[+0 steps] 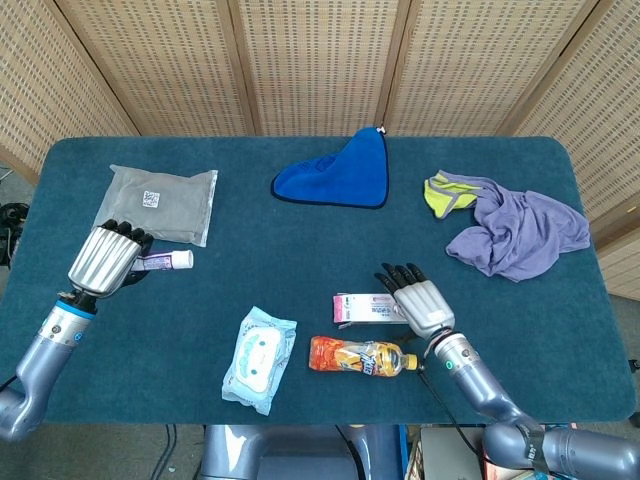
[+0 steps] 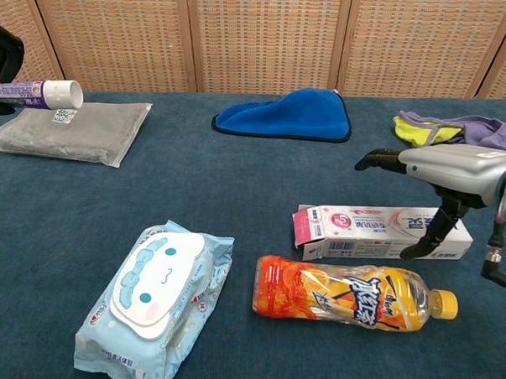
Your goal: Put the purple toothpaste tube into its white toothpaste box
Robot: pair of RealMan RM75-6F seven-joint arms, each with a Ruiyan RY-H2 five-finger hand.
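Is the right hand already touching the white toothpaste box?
Cannot tell. In the chest view the right hand hangs over the toothpaste box, and its thumb reaches down to the box's right end, but neither view shows plain contact or a gap.

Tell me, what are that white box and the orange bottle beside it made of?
The white toothpaste box looks like thin printed cardboard with a slight sheen: flat faces, sharp folded edges, an end flap open. The orange bottle seems to be clear plastic under a glossy printed wrap, with a yellow plastic-looking cap; glare streaks suggest that.
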